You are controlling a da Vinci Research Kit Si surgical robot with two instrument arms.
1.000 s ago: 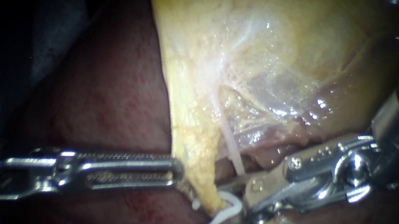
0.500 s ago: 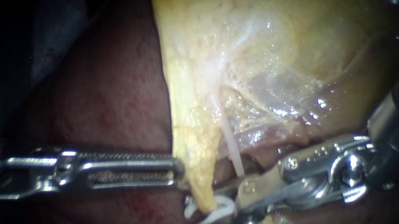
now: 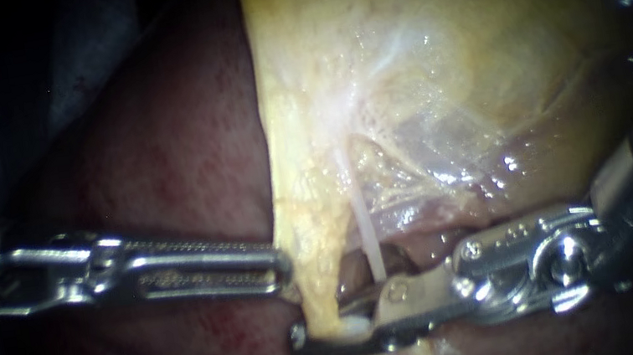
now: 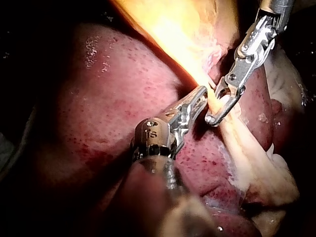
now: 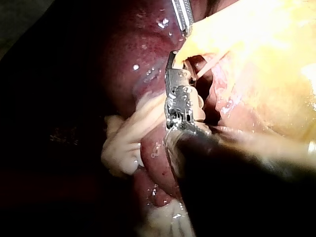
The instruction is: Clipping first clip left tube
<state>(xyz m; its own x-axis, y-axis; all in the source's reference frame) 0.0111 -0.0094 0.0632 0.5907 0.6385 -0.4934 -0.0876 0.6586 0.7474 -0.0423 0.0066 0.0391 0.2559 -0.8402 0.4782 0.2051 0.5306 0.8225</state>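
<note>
Left tube (image 3: 305, 239), the yellow strand, is pinched between the 2 jaws of the right instrument (image 3: 317, 340). Jaws are nearly together, 1 on each side of it, with a white clip (image 3: 355, 329) showing between them at the tube. Just above, the left instrument (image 3: 282, 269) has its jaws closed flat on the same tube's edge. A thin whitish tube (image 3: 368, 233) runs beside it, apart. Gallbladder (image 3: 417, 60) hangs above, dark red liver (image 3: 171, 167) lies behind the left instrument.
</note>
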